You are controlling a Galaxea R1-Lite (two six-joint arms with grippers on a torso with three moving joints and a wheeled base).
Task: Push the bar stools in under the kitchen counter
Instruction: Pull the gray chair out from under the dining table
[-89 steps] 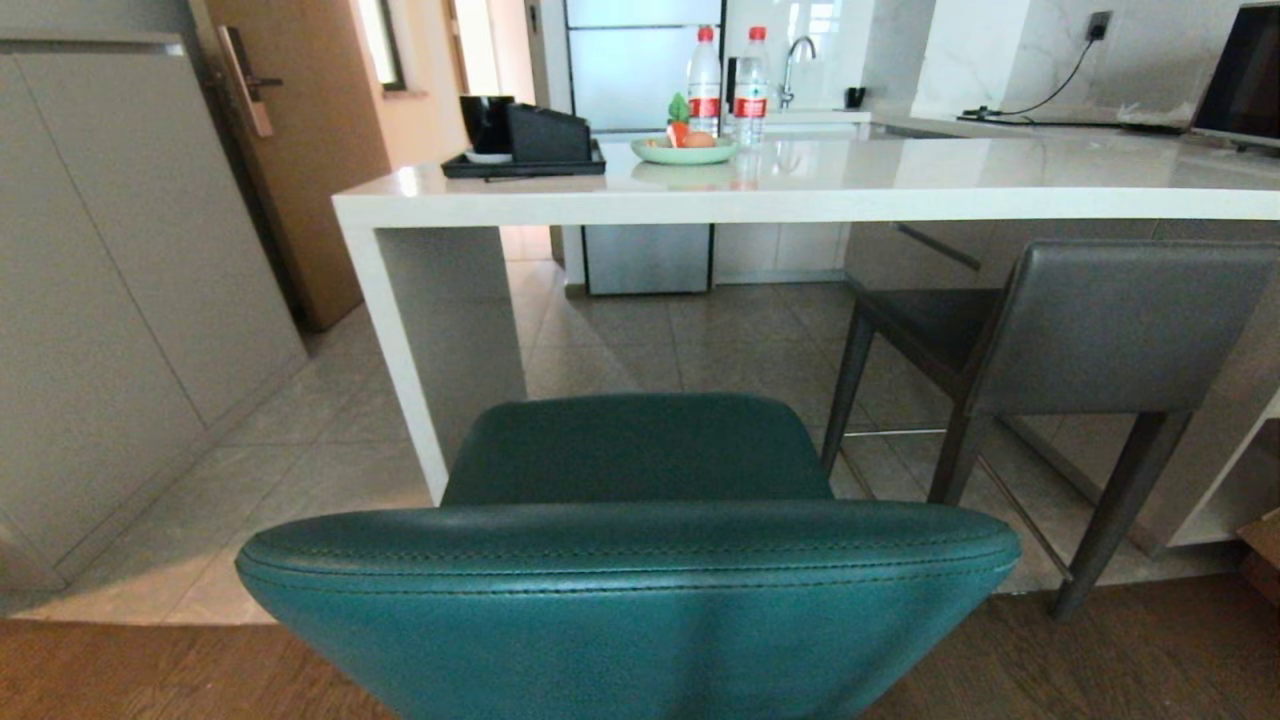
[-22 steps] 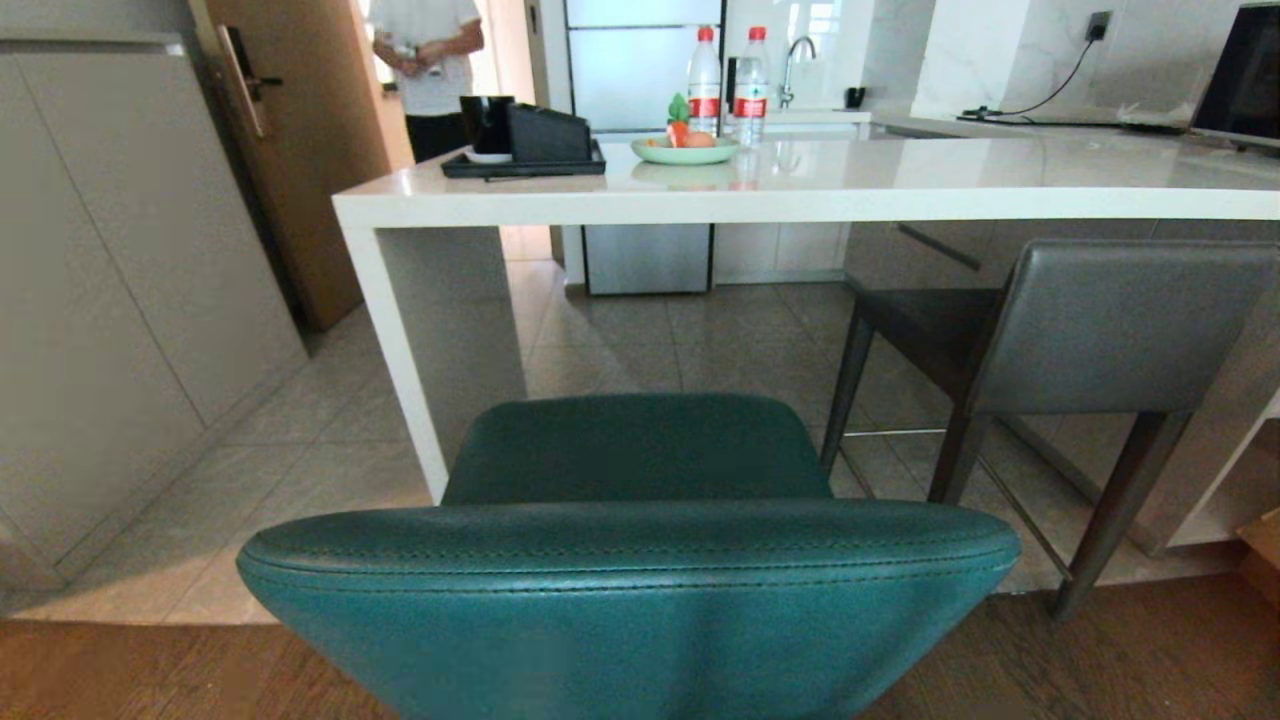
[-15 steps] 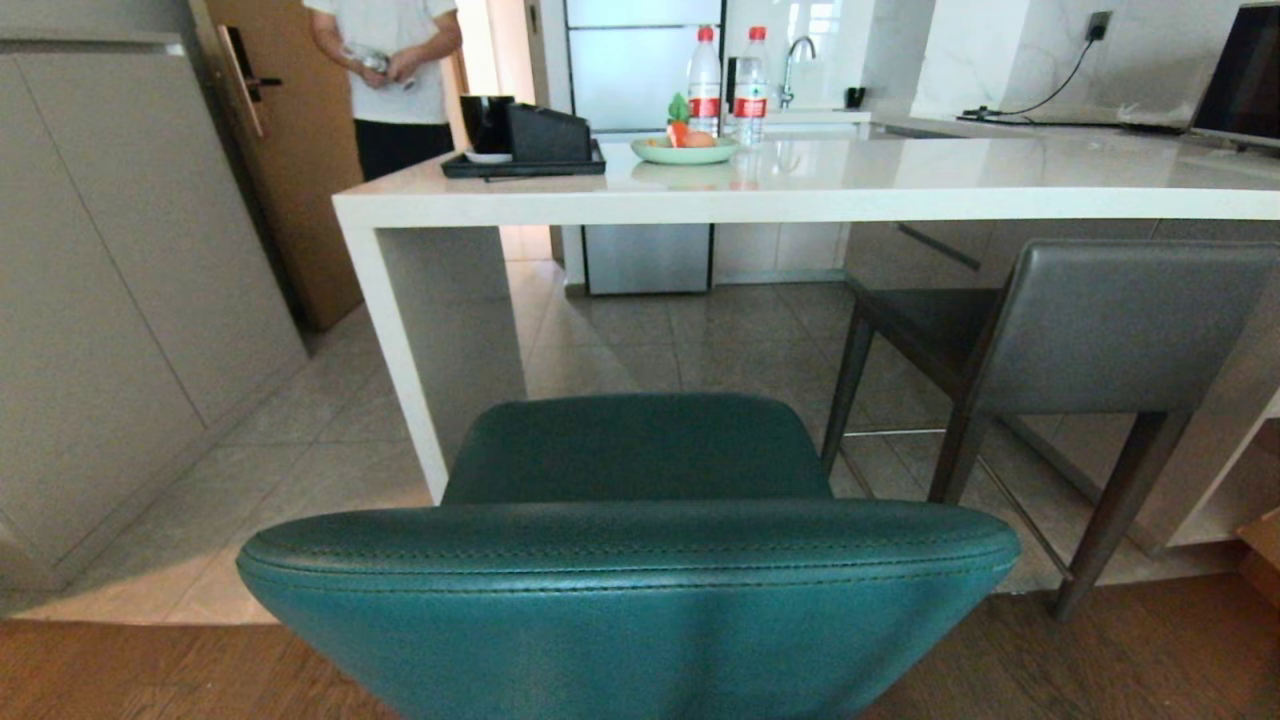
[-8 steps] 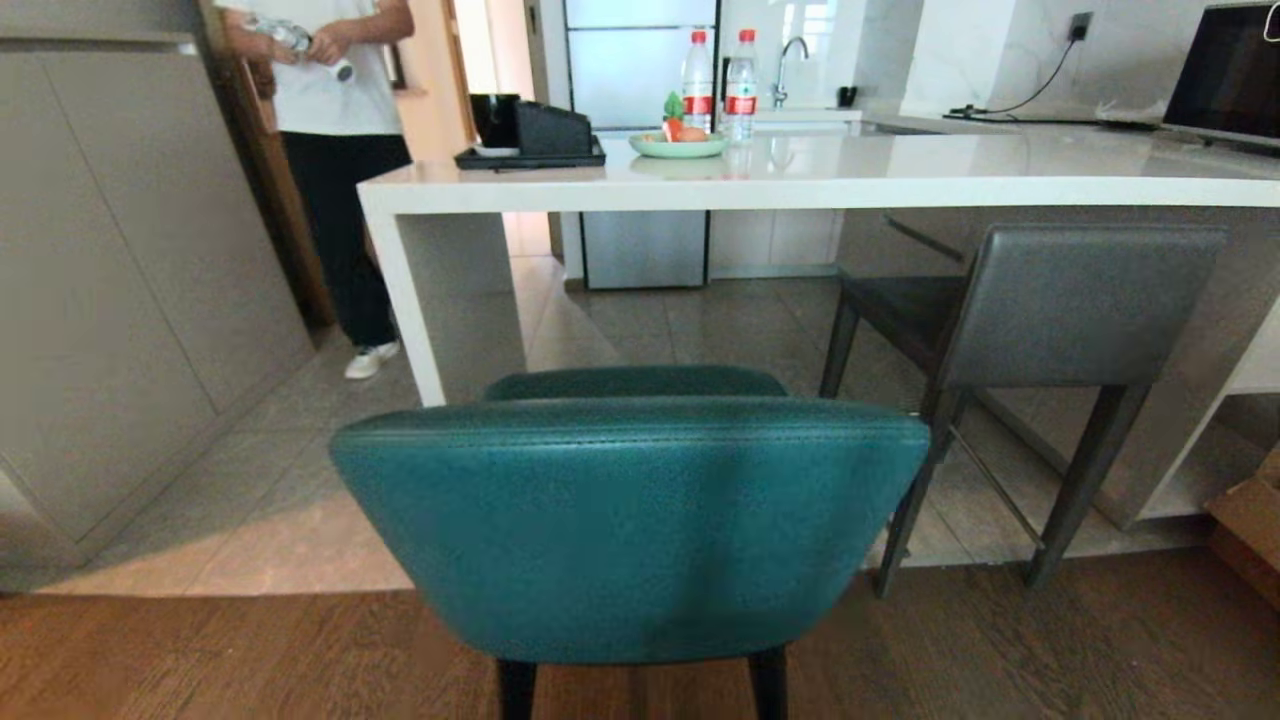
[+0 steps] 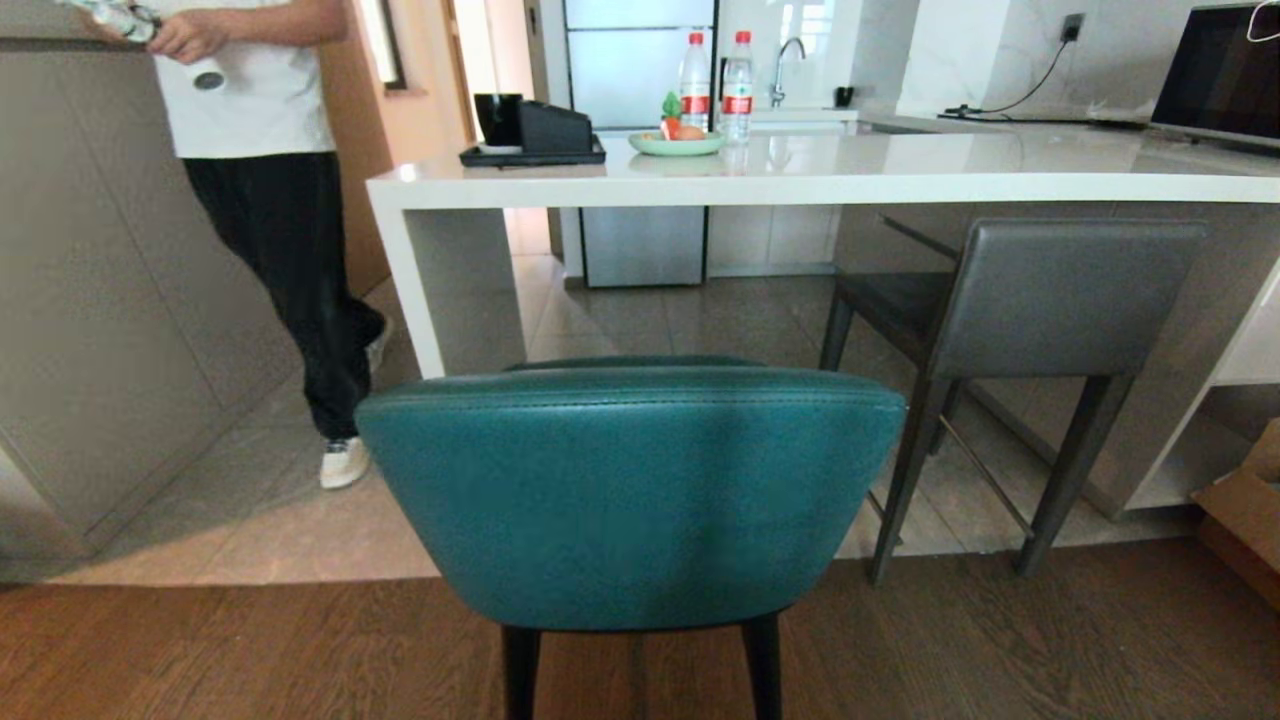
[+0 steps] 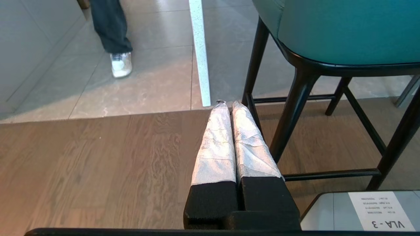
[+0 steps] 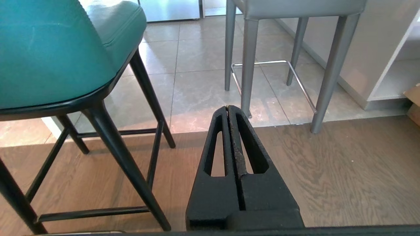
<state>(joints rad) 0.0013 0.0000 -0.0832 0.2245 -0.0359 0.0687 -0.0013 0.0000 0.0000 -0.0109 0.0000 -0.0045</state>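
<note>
The teal bar stool (image 5: 630, 490) stands right in front of me, its back toward me, short of the white kitchen counter (image 5: 820, 185). To its right the grey bar stool (image 5: 1050, 300) stands with its seat partly under the counter. Neither arm shows in the head view. My left gripper (image 6: 228, 104) hangs low beside the teal stool's black legs (image 6: 295, 101), shut and empty. On the other side my right gripper (image 7: 227, 107) is also low, shut and empty, between the teal stool (image 7: 55, 55) and the grey stool's legs (image 7: 249, 62).
A person (image 5: 265, 200) walks at the left between the grey wall cabinets (image 5: 90, 320) and the counter's end panel (image 5: 415, 290). A black tray (image 5: 530, 152), plate (image 5: 675, 145) and two bottles (image 5: 715, 75) stand on the counter. A cardboard box (image 5: 1245, 510) lies far right.
The whole view has pulled back and dropped, so the teal stool's full back and legs now show. The person has come through the doorway and walked nearer along the left.
</note>
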